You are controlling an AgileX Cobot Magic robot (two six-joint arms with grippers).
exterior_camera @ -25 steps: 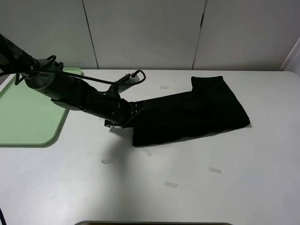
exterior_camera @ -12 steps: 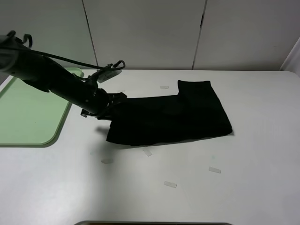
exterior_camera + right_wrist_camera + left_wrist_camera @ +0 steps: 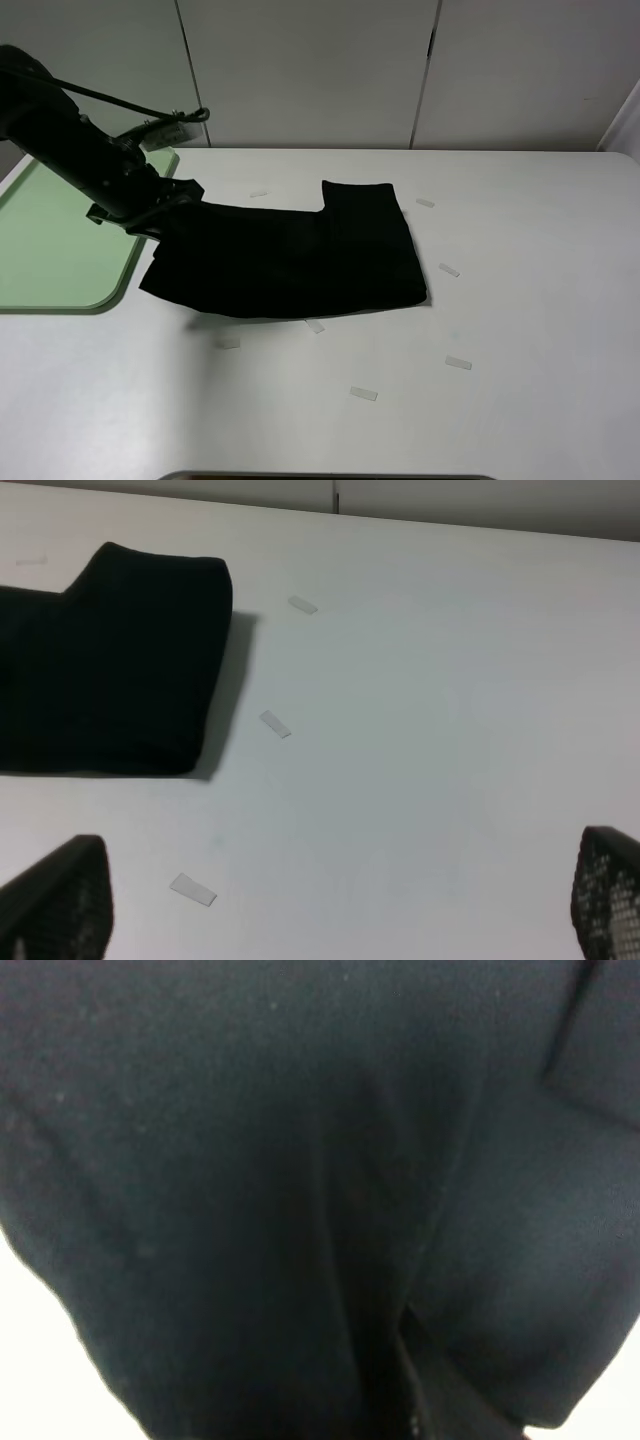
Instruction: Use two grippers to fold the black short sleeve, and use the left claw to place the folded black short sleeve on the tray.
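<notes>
The folded black short sleeve (image 3: pixel 290 260) lies as a long dark bundle left of the table's middle. Its left end is raised off the table, right beside the right rim of the pale green tray (image 3: pixel 55 250). My left claw (image 3: pixel 168 210) is shut on that raised end, with its arm reaching in over the tray's far corner. Black fabric (image 3: pixel 300 1180) fills the left wrist view and hides the claw's fingers. My right gripper (image 3: pixel 335 920) is out of the exterior high view. Its fingertips (image 3: pixel 60 900) stand wide open above bare table, to the right of the shirt's right end (image 3: pixel 110 670).
Small pale paper scraps lie scattered on the white table: one (image 3: pixel 314 325) just in front of the shirt, one (image 3: pixel 363 394) nearer the front, one (image 3: pixel 448 270) to its right. White wall panels stand behind the table.
My left arm has dragged the shirt leftward across the table, from right of centre to the tray's edge. Scraps at the right have come into view. The right gripper stays open.
</notes>
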